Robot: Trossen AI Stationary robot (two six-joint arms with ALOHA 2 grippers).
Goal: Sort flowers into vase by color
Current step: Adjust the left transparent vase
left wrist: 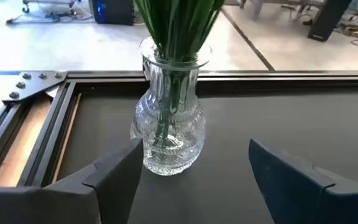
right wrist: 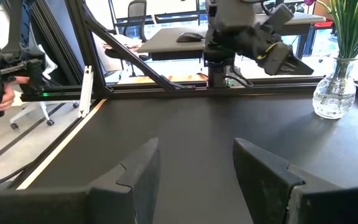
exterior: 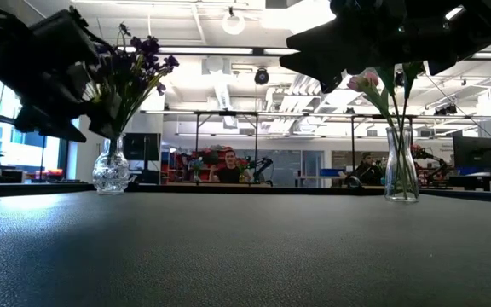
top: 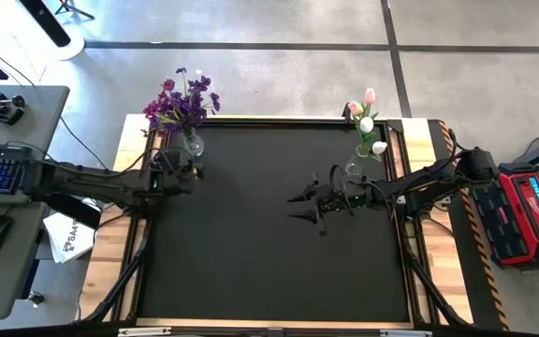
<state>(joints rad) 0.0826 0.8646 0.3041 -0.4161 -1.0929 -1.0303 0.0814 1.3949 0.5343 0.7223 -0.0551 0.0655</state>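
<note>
High view shows the black mat (top: 269,225) bare of loose stems: the purple flowers (top: 183,101) sit in the round vase (top: 192,143) at its far left corner, and the pink and white tulips (top: 367,120) in the slim vase (top: 354,168) at its far right corner. Low view agrees, nothing lying on the mat. Left wrist view: the left gripper (left wrist: 194,180) is spread wide, empty, just short of the round vase. Right wrist view: the right gripper (right wrist: 194,174) is also wide open, holding nothing, over the mat's middle. Sorting looks done to me; the next move is probably both arms backing off without bumping the glass.
</note>
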